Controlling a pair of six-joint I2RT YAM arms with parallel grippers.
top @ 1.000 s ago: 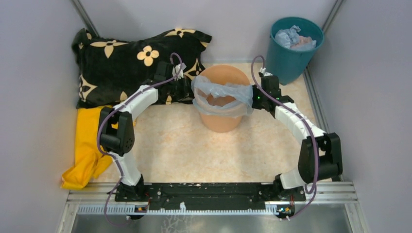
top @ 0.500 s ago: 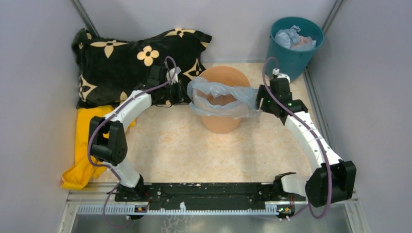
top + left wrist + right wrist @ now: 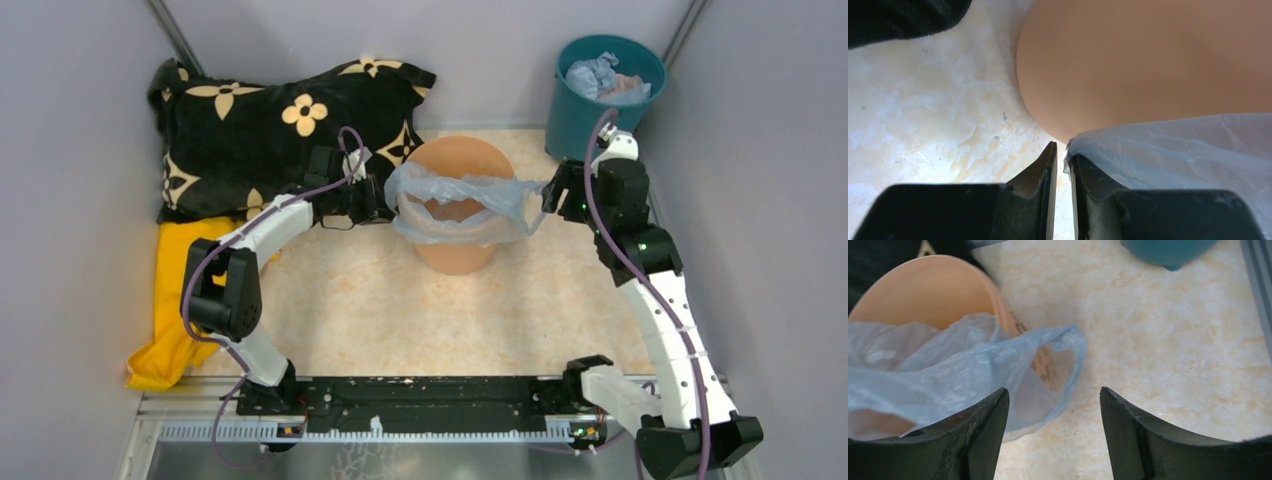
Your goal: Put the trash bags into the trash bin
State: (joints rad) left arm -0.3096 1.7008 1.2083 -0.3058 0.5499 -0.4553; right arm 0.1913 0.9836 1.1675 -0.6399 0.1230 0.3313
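The peach-orange trash bin (image 3: 455, 250) stands at the middle of the floor. A pale blue trash bag (image 3: 462, 205) is stretched over its rim and hangs down its sides. My left gripper (image 3: 385, 200) is at the bin's left side. In the left wrist view its jaws (image 3: 1060, 150) stand a narrow slit apart with only floor between them, and the bag (image 3: 1173, 150) lies over the outside of the right finger, below the bin (image 3: 1148, 60). My right gripper (image 3: 1054, 390) is open wide, just right of the bag's loop handle (image 3: 1058, 360), holding nothing.
A dark teal bucket (image 3: 600, 100) with crumpled blue film in it stands at the back right, close behind my right arm. A black flowered cushion (image 3: 270, 120) lies at the back left, and a yellow cloth (image 3: 180, 300) lies along the left wall.
My right gripper opened, let go of the bag and drew back to the right. My left gripper's jaws parted a little. The bag stays over the bin's rim.
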